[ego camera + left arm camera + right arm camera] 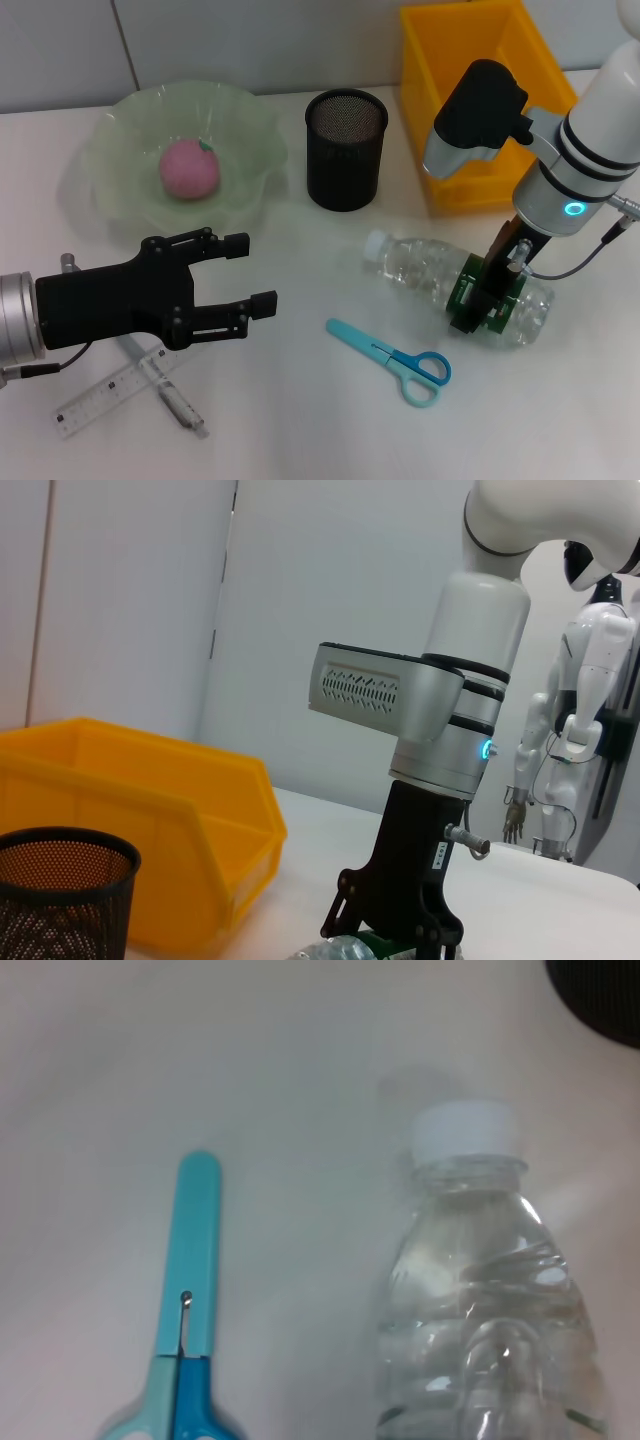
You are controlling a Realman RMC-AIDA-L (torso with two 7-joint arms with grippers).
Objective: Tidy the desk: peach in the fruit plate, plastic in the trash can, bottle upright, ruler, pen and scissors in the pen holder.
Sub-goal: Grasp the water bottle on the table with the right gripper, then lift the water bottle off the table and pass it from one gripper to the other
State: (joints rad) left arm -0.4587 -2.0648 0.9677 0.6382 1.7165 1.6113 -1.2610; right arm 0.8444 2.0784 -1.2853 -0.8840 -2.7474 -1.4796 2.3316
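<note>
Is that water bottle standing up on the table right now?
No, the bottle lies on its side on the desk, with the right pincer down over its green label.

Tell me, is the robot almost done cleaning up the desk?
Not yet. Done: the peach sits in the fruit plate. Under way: the right pincer is open, down on the lying bottle, at its label. Left: scissors, ruler and pen lie on the desk, the pen holder looks empty. The left pincer hovers open.
</note>
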